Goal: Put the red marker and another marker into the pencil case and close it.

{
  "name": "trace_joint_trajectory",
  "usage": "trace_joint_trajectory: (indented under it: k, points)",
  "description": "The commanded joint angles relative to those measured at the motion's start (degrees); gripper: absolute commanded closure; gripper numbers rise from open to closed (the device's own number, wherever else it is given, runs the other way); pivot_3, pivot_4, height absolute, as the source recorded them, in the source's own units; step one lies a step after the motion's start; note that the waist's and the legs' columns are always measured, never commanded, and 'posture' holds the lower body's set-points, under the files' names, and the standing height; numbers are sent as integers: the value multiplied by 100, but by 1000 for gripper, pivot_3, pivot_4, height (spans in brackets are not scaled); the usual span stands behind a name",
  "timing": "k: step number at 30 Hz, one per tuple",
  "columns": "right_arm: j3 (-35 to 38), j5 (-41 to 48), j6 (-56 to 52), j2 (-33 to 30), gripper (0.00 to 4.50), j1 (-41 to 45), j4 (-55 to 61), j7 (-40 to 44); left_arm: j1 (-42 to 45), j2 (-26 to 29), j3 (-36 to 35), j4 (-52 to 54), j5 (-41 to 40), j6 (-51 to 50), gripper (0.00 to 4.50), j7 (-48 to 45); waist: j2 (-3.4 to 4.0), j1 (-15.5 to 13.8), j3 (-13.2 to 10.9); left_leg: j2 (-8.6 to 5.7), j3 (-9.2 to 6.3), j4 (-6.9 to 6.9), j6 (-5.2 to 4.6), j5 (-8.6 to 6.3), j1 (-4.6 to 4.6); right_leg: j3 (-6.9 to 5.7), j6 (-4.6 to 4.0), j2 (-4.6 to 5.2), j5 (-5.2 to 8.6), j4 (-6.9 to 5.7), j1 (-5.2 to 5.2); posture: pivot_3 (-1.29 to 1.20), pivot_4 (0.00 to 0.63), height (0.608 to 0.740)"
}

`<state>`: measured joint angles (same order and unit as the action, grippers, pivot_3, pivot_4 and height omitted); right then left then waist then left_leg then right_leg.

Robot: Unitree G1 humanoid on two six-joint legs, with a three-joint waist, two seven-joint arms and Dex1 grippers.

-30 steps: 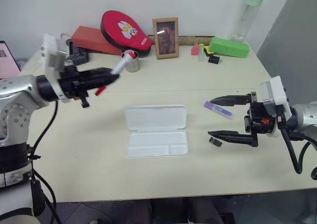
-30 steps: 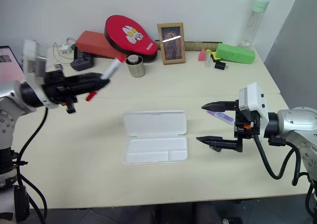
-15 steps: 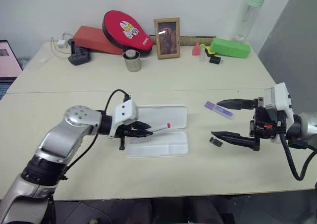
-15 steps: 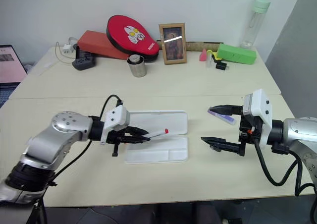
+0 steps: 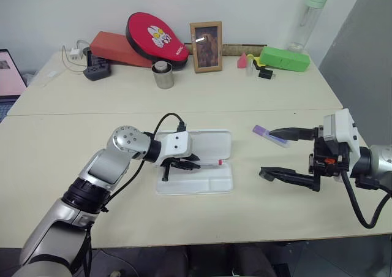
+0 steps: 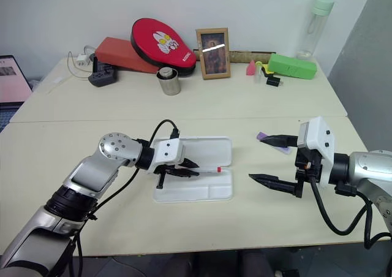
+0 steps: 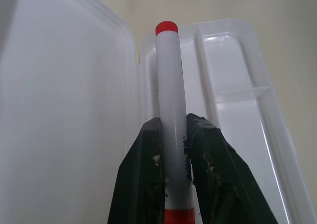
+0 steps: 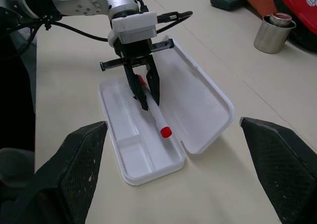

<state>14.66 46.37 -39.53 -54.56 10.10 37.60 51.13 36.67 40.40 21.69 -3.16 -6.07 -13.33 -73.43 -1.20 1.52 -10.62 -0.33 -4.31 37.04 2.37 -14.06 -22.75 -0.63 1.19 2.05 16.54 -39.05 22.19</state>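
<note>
White plastic lies open flat in the middle of the bench (image 5: pixel 73 136): the pencil case (image 5: pixel 211 182) has its lid folded back toward the far side and its shallow tray toward the robot, so both halves face up and the tray can take things from above.

Over the seam between lid and tray, the left tool (image 5: pixel 191 164) is pinched tight on the red marker (image 5: pixel 208 163). The left wrist view shows why the grip looks as it does: the two black fingers clamp the white barrel near its tail end, leaving most of its length sticking out ahead of them. That lets the free red end (image 7: pixel 166 28) go down into the tray first while the fingers stay clear of the case walls. The marker runs roughly along the long side of the case, which suits the long compartment. Whether its tip already touches the plastic I cannot tell.

To the right, the right tool (image 5: pixel 278 152) hangs above the bench with its fingers spread wide and nothing between them. It sits close to another marker (image 5: pixel 269 135), the stubby purple one lying on the bench just beyond the upper finger. That waiting posture looks like readiness to take the purple marker once the red one is released.

By my reading, the red marker's placement is nearly done; the purple marker and the lid remain.
</note>
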Motion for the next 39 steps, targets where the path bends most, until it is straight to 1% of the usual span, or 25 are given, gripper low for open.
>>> trace_joint_trajectory:
  k: [1, 5, 7, 9, 11, 12, 13, 16, 17, 18, 20, 21, 22, 24, 26, 27, 29, 30, 33, 36, 39]
  points:
    - [240, 121, 31, -10, 0, -58, 236, -86, 171, -85, 27, 3, 78, 68, 4085, -133, 0, 0, 0, 0, -1, 0, 0, 0, 0, 0, 0, 0, 0, 0, 0, 0, 150, 740]
    - [266, 154, 22, -9, 0, -130, 284, -151, 160, -125, -2, 50, 73, -65, 4085, -184, 0, 1, 0, 0, -1, 0, 0, 0, 0, 1, 0, 0, 0, 0, 0, 0, 150, 740]
    - [288, 175, 20, -12, 0, -173, 306, -179, 122, -128, -8, 113, 61, -161, 3382, -200, 0, -1, 0, 1, -3, 0, 0, 0, -1, 1, 0, 0, 0, 0, -1, 0, 150, 740]
    - [303, 193, 26, -24, 0, -197, 319, -191, 101, -126, -13, 134, 74, -203, 3101, -205, 0, -1, 0, 1, -2, 1, 0, 0, -1, 1, 0, 0, 0, 0, -1, 0, 150, 740]
    - [303, 203, 36, -36, 0, -196, 308, -198, 98, -133, -32, 142, 83, -236, 2641, -186, 0, 1, 0, 1, -2, 1, 0, 0, 0, 0, 0, 0, 0, 0, -1, 0, 150, 740]
    - [302, 208, 39, -41, 0, -192, 300, -199, 96, -138, -43, 150, 75, -257, 2574, -183, 0, 1, 0, 1, -2, 1, 0, 0, 0, 0, 0, 0, 0, -1, -1, 0, 150, 740]
    - [296, 205, 45, -50, 0, -178, 283, -191, 93, -142, -54, 184, 59, -293, 2290, -183, 0, 1, 0, 1, -3, 1, 0, 0, 0, 0, 0, 0, 0, -1, -1, 0, 150, 740]
    - [289, 216, 59, -63, 0, -141, 247, -166, 68, -151, -84, 309, -5, -412, 1688, -182, 0, 1, 0, 1, -3, 1, 0, 0, 0, 0, 0, 0, 0, 0, -1, 0, 150, 740]
    - [262, 202, 66, -64, 0, -116, 222, -160, 58, -161, -117, 387, -75, -510, 1541, -187, 0, 1, 0, 1, -3, 1, 0, 0, -1, 0, 0, 0, 0, 0, -1, 0, 150, 740]
    - [229, 186, 75, -57, 0, -97, 194, -152, 39, -182, -171, 508, -192, -640, 1203, -195, 0, 1, 0, 1, -3, 1, 0, 0, -1, 1, 0, 0, 0, 0, -1, 0, 150, 740]
    - [177, 156, 90, -32, 0, -72, 142, -149, -3, -225, -282, 765, -455, -936, 780, -202, 0, 3, 0, 2, -4, 1, 0, 0, -1, 1, 0, 0, 0, 0, -1, 0, 150, 740]
    - [164, 150, 87, -19, 0, -74, 113, -151, -23, -238, -318, 874, -543, -1043, 675, -199, 0, 2, 0, 2, -4, 1, 0, 0, -1, 1, 0, 0, 0, 0, -1, 0, 150, 740]
    - [157, 147, 84, -12, 0, -75, 93, -151, -35, -240, -336, 948, -594, -1119, 340, -190, 0, 2, 0, 3, -4, 1, 0, 0, -1, 1, 0, 0, 0, 0, -1, 0, 150, 740]
    - [152, 119, 80, 12, 0, -103, 12, -167, -65, -303, -431, 1150, -842, -1393, 37, -159, 0, 5, 0, 3, -3, 1, 0, 0, 0, 2, 0, 0, 0, 0, -1, 0, 150, 740]
    - [142, 69, 90, 51, 0, -97, -114, -204, -83, -385, -537, 1340, -1098, -1653, 14, -87, 0, 5, 0, 3, -3, 1, 0, 0, 1, 2, 0, 0, 0, -1, -1, 0, 150, 740]
    - [34, -123, 125, 75, 0, -40, -326, -278, -100, -496, -666, 1481, -1350, -1842, 14, -5, 0, 5, 0, 3, -4, 1, 0, 0, 0, 2, 0, 0, 0, -1, -2, 0, 150, 740]
    - [-352, -775, 245, 142, 0, 189, -964, -555, -150, -754, -889, 1655, -1666, -2047, 14, 262, -1, 7, 0, 4, -4, 4, 0, 0, 0, 2, 0, 1, 0, -1, -4, 0, 150, 740]
    - [-564, -1128, 357, 167, 0, 307, -1319, -644, -173, -881, -935, 1687, -1681, -2045, 14, 436, 0, 8, 0, 3, -1, 5, 0, 0, 2, 3, 1, 2, -1, -1, -4, 0, 150, 740]
    - [-1001, -1725, 568, 273, 0, 651, -2102, -687, -195, -1166, -1014, 1695, -1694, -2074, 14, 880, -1, 11, 0, 2, 1, 5, 1, 1, 6, 6, 4, 6, -2, -1, -7, 0, 150, 740]
    - [-1411, -2171, 867, 458, 0, 1156, -2967, -472, -177, -1459, -1116, 1681, -1821, -2082, 14, 1202, 0, 32, 0, 2, 7, 5, 1, 1, 8, 9, 3, 0, -3, -3, -4, 0, 150, 740]
    - [-1845, -2727, 1250, 706, 0, 1866, -4289, -267, -70, -1749, -1271, 1587, -1877, -1937, 14, 1490, 0, 40, 0, 2, 10, 5, 1, 1, 10, 11, 3, -1, -3, -4, -3, 0, 150, 740]
